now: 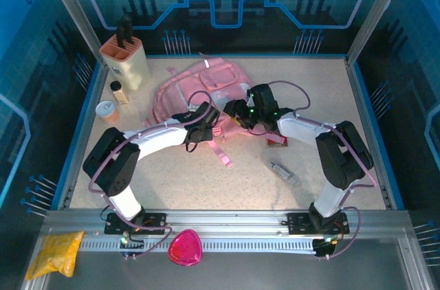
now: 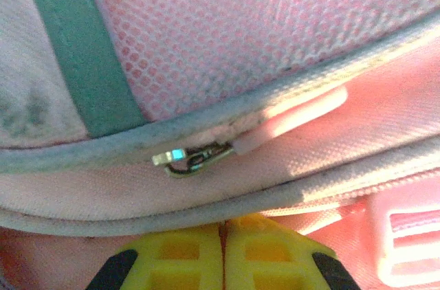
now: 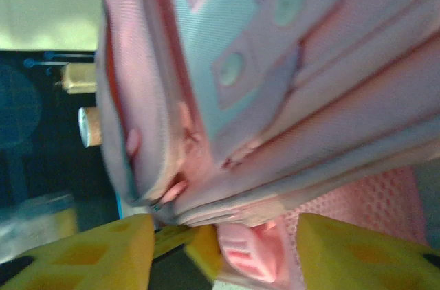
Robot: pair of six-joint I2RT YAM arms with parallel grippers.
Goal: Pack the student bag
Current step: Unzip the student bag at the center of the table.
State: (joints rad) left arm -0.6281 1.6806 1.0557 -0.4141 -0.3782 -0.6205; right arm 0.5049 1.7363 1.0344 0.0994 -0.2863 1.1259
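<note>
Against the student bag (image 1: 206, 87), the left gripper (image 2: 221, 231) sits with fingers together just short of the zipper pull (image 2: 192, 159) (gripping nothing), the right gripper (image 3: 223, 235) with fingers apart, probably to brace the fabric.

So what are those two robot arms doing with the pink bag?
Both arms are leaning over the pink student bag on the table. The left pincer is shut, close to a zipper pull. The right pincer is open at the bag's edge. Neither holds anything to pack.
</note>
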